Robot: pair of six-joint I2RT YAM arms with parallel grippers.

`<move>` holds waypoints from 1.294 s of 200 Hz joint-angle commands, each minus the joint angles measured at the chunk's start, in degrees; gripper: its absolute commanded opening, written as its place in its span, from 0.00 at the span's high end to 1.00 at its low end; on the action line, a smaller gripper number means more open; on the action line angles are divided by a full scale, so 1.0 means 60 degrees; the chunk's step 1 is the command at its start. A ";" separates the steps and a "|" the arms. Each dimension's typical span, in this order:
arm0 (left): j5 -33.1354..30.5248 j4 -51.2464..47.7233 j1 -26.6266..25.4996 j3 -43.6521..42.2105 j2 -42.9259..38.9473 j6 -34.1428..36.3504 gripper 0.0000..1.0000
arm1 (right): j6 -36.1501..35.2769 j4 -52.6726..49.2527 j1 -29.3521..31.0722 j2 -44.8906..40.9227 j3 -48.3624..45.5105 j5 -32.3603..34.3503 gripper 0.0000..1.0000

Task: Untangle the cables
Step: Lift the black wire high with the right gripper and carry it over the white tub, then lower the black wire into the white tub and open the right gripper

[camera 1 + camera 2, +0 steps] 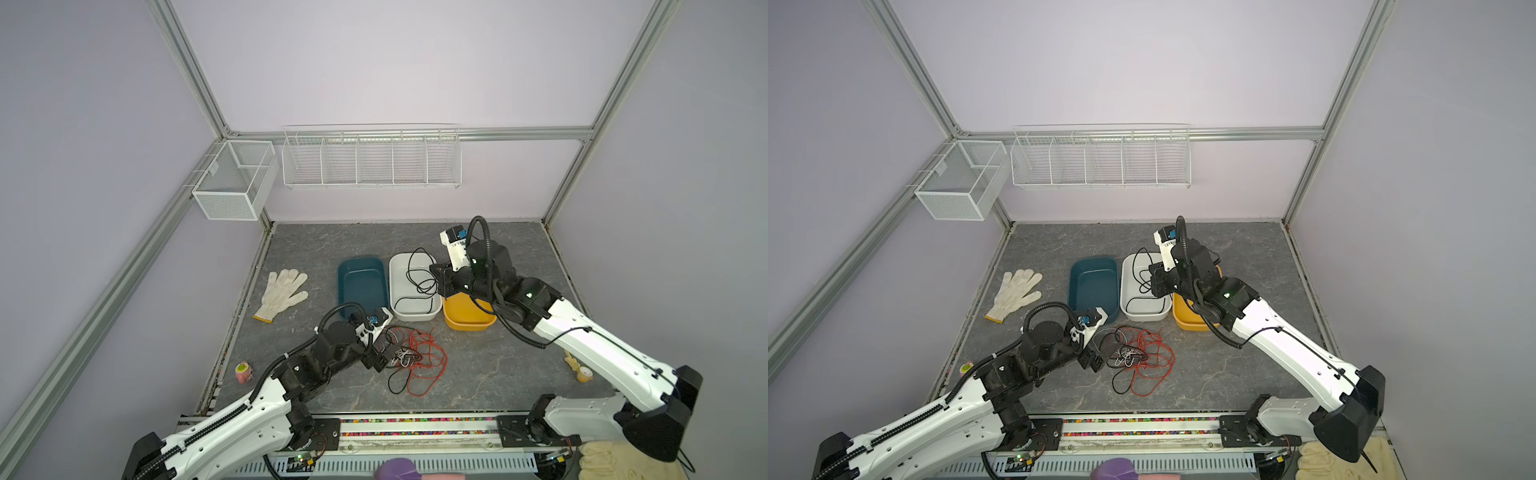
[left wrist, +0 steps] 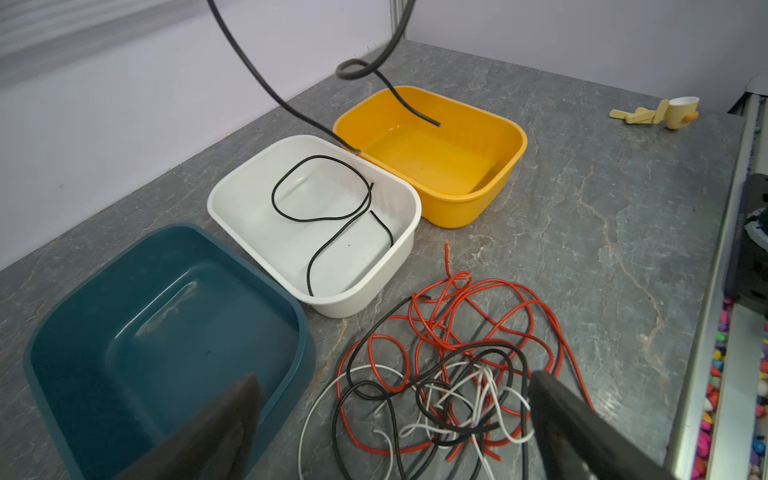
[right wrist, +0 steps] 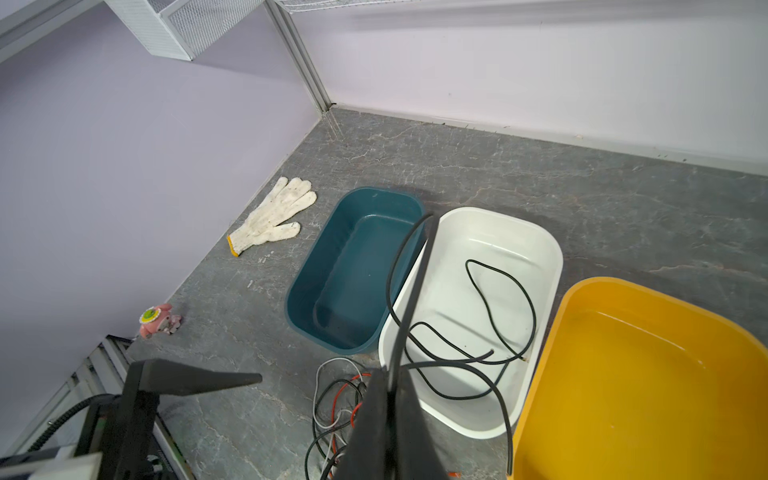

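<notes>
Right fingers (image 3: 374, 419) clenched on one black cable (image 2: 257, 70), light and limp, dangling over the white bin (image 1: 415, 315); another black cable lies in it; the rest lie knotted on the surface (image 1: 498, 374) at that bin's six o'clock; left fingers (image 2: 582, 424) released at the knot's nine o'clock; probably best taken near a free end

Soft, even light leaves only faint shadows. Both top views bow at the edges; close tool fingers (image 2: 216, 428) blur in the left wrist view.
</notes>
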 commanded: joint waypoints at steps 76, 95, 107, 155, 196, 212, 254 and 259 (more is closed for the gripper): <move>0.0847 0.0010 -0.0389 -0.0419 -0.0514 0.1185 0.01 | 0.1147 0.0623 -0.0932 0.2343 0.0369 -0.1870 0.93; 0.0667 0.0170 -0.0403 -0.0511 -0.0766 0.1299 0.01 | 0.1242 0.0771 -0.1036 0.2686 0.0276 -0.1939 0.93; 0.0520 0.0281 -0.0418 -0.0575 -0.0921 0.1345 0.01 | 0.1298 0.0851 -0.1089 0.2893 0.0223 -0.1969 0.93; 0.0214 0.0412 -0.0433 -0.0620 -0.1027 0.1400 0.01 | 0.1470 0.0954 -0.1344 0.3864 0.0194 -0.2196 0.93; 0.0288 0.0289 -0.0449 -0.0542 -0.0807 0.1294 0.01 | 0.1514 0.1020 -0.1416 0.4480 0.0148 -0.1988 0.93; 0.0323 0.0316 -0.0447 -0.0538 -0.0832 0.1239 0.01 | 0.1549 0.1038 -0.1451 0.4736 0.0143 -0.1962 0.93; 0.0308 0.0358 -0.0448 -0.0580 -0.0946 0.1249 0.01 | 0.1653 0.0979 -0.1536 0.5322 0.0202 -0.1947 0.93; 0.0291 0.0364 -0.0455 -0.0579 -0.0946 0.1245 0.01 | 0.1653 0.0999 -0.1535 0.5357 0.0194 -0.1947 0.93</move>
